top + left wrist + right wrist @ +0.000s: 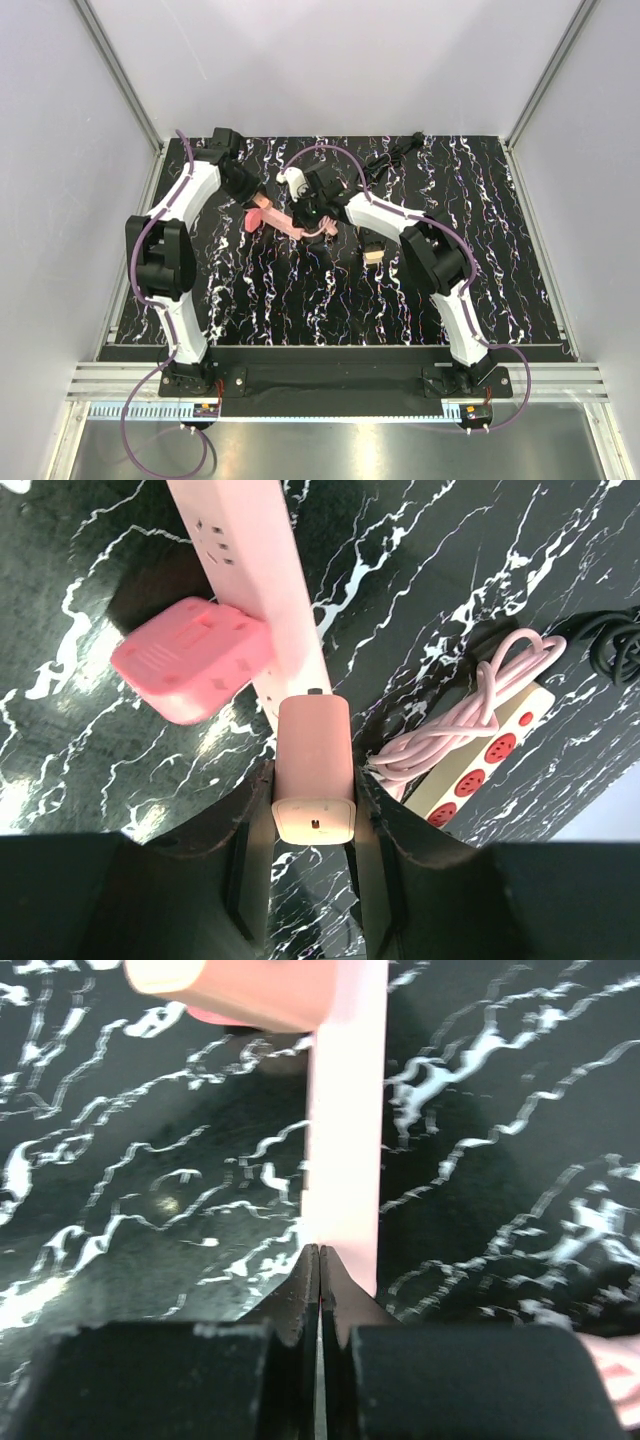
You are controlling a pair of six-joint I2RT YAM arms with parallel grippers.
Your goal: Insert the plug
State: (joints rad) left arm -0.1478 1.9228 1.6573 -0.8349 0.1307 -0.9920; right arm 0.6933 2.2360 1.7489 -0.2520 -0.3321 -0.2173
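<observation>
Fingers (245,860) of the left gripper (313,772) clenched on the pale pink plug (313,735), one at each side, its far end above the pink power strip (250,570) straight ahead of the tips. Left of them, a hot-pink cube adapter (190,660) on that strip's side; to the right, a coiled pink cable (470,715) by a white strip (500,745) with red sockets. Fingers (290,1305) of the right gripper (319,1255) pressed together, nothing visibly between, tips at the pink power strip's edge
</observation>
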